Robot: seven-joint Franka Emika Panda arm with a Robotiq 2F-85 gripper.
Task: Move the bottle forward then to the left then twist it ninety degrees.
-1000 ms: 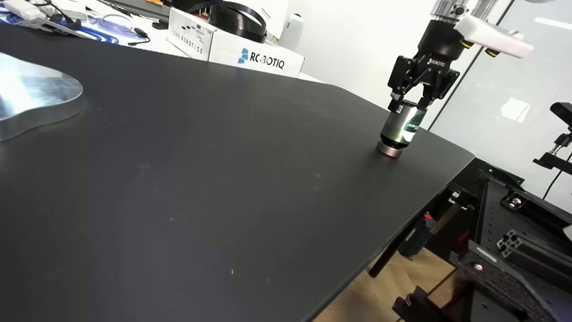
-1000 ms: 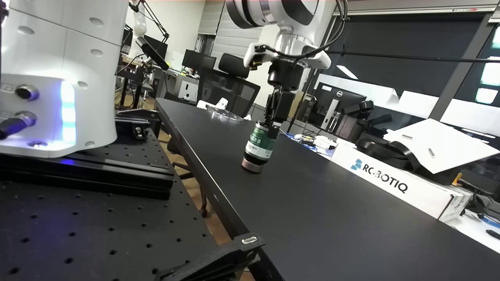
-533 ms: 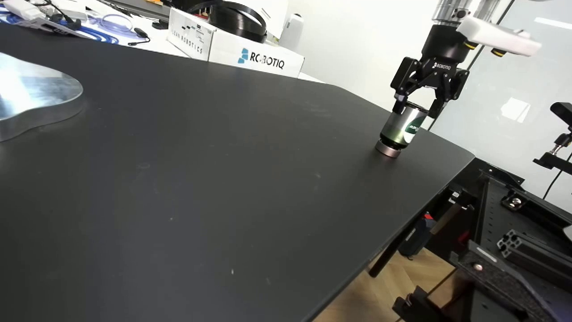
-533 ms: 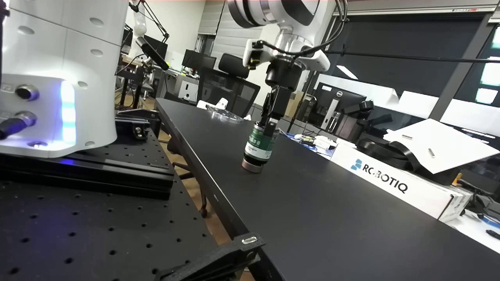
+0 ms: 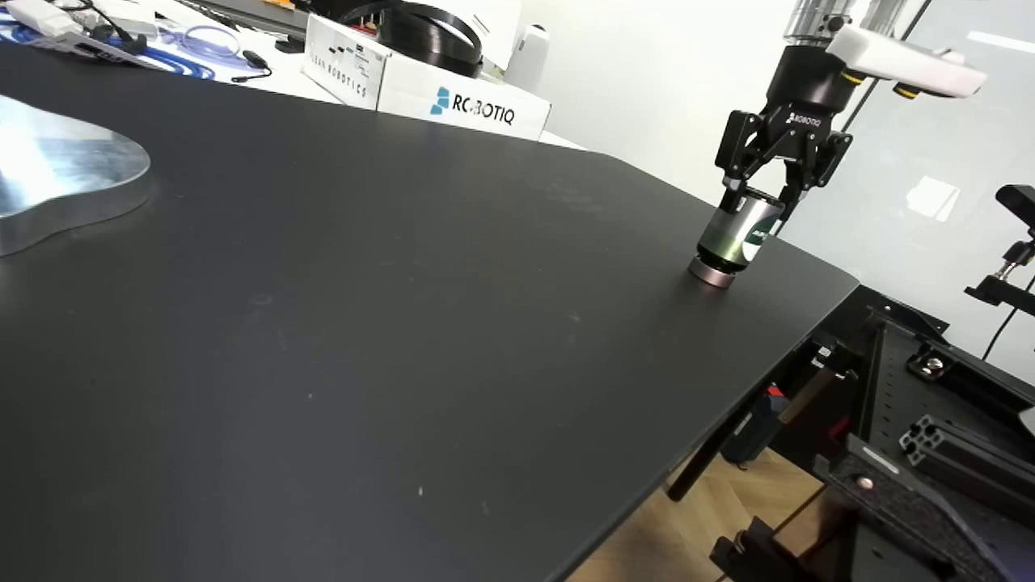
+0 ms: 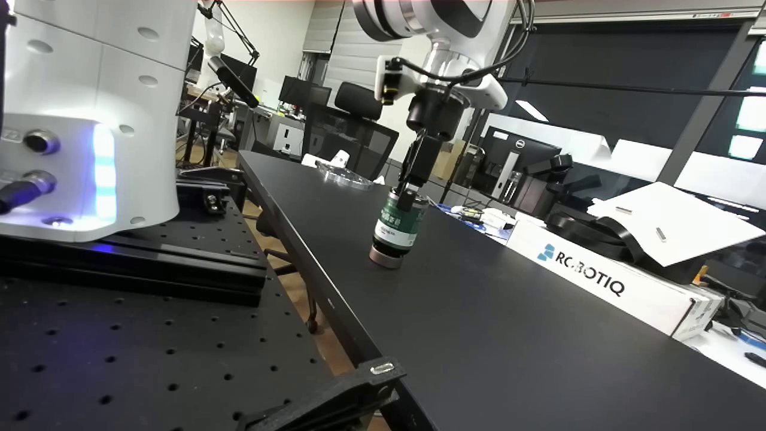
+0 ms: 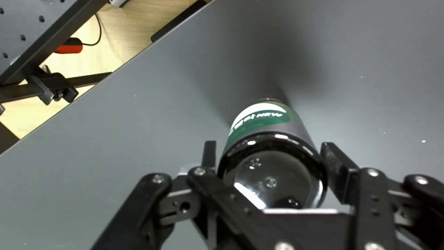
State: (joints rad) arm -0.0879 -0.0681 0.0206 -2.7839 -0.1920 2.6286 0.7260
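Note:
The bottle (image 5: 736, 236) stands cap down on the black tabletop, near the table edge. Its green label with a pale band shows in an exterior view on the bottle (image 6: 397, 224). Around the raised base end sits my gripper (image 5: 758, 204), one finger on each side. From the wrist view I look onto the dark round base of the bottle (image 7: 274, 177) between the jaws of the gripper (image 7: 269, 152). The right-hand finger (image 7: 334, 166) appears against the base rim, while a sliver shows beside the left-hand finger (image 7: 209, 156). Whether both press on the bottle is unclear.
A white ROBOTIQ box (image 5: 465, 109) stands past the table's far edge. A clear shiny piece (image 5: 73, 166) lies on the tabletop (image 5: 364, 323). The perforated black platform (image 6: 149, 347) and white robot base (image 6: 90, 90) adjoin the table's near edge.
Half a second ago the fingers had spread from the bottle; they now stand closer to it again, and the gripper has turned slightly. The bottle has shifted a little to the right in an exterior view.

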